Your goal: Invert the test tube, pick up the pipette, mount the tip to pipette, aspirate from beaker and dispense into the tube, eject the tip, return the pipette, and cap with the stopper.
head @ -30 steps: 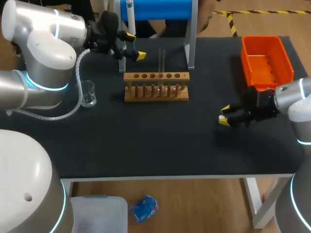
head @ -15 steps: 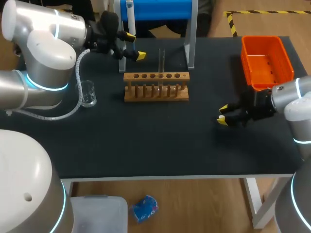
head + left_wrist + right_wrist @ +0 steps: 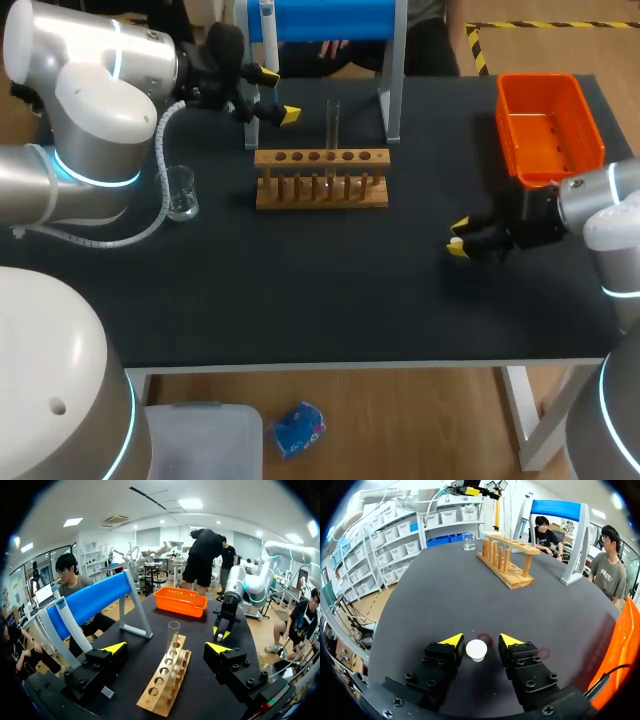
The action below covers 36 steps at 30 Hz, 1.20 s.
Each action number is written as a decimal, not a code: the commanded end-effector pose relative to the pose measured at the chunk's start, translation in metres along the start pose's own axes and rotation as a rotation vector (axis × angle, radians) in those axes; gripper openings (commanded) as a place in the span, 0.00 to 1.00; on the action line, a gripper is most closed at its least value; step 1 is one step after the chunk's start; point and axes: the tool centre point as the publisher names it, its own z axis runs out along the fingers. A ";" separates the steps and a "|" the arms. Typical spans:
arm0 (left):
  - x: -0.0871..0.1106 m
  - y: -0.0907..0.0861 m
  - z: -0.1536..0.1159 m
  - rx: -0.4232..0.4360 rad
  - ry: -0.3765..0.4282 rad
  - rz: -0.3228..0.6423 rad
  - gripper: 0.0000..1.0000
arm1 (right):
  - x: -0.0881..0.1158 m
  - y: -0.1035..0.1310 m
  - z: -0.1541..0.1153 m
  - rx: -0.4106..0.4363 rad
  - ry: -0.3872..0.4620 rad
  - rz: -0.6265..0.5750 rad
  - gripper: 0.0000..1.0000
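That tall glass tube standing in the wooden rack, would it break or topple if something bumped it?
Probably fragile: the tube looks like thin clear glass. It rises well above the rack, so a side knock might tilt it. Lying loose, its round shape would likely let it roll.

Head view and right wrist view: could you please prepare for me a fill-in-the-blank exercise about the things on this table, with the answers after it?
1. The white stopper lies between the fingers of the right hand, which is ____, not shut.
2. The test tube stands ____ in the wooden rack.
3. The bin near the right hand is ____ in colour.
4. In the head view, the glass beaker stands to the ____ of the rack.

Missing words: open; upright; orange; left.
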 end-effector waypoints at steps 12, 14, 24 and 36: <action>-0.001 -0.001 0.000 -0.004 0.006 0.000 1.00 | 0.000 -0.002 -0.006 -0.030 -0.019 0.012 0.00; -0.001 -0.001 0.000 -0.004 0.006 0.000 1.00 | 0.000 -0.001 -0.008 -0.035 -0.020 0.011 0.00; -0.001 -0.001 0.000 -0.004 0.006 0.000 1.00 | -0.005 0.020 -0.019 -0.011 -0.047 -0.082 0.00; -0.001 -0.001 0.000 -0.004 0.006 0.000 1.00 | -0.028 0.101 -0.056 0.022 -0.064 -0.220 0.00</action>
